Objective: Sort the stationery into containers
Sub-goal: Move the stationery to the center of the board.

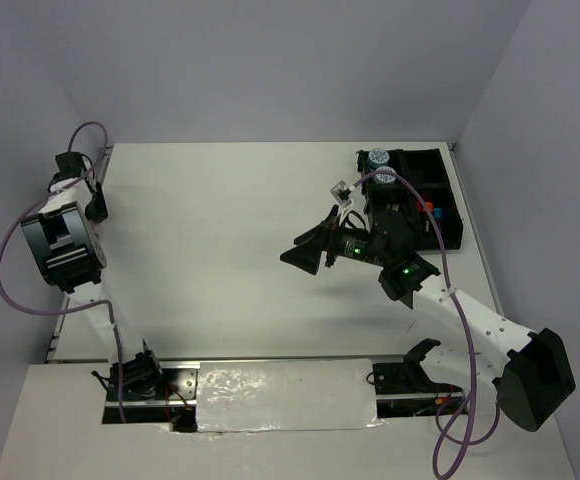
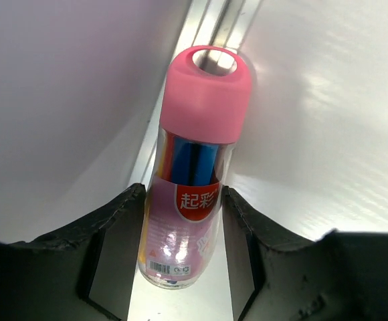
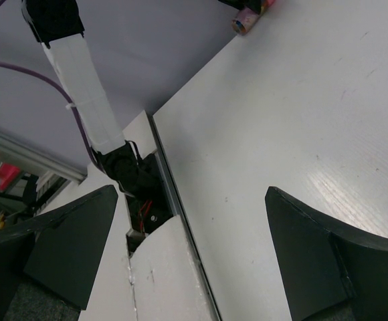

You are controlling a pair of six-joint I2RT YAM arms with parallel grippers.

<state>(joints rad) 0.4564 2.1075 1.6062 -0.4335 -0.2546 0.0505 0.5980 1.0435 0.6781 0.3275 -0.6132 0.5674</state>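
- Left gripper [image 2: 182,194]: jaws at roughly half width, closed on the pink bottle [image 2: 184,227]. Both black fingers [image 2: 117,247] press against its clear lower body.
- Pink bottle: the pink cap points away from the wrist, a red label with white characters faces the camera, and dark blue contents show through the wall.
- Position: the left gripper [image 1: 96,203] is at the far left edge of the table [image 1: 220,230], next to the side wall. A metal rail along that edge runs behind the bottle in the left wrist view.
- The right wrist view shows the bottle [image 3: 251,19] as a small shape at the far table edge. Cannot tell whether it rests on the surface or is lifted just clear.
- Right gripper [image 3: 190,194]: jaws spread wide with only bare table between them.
- In the top view the right gripper [image 1: 305,245] is over the table right of centre, pointing left, just beside the organiser tray [image 1: 452,165].
- Organiser tray: black and divided, at the far right corner of the table. Two blue-white patterned tubs [image 1: 375,158] sit side by side in its far left corner.
- An orange cap [image 1: 429,207] and a blue cap [image 1: 438,213] show in a compartment further right, partly hidden by the right arm.
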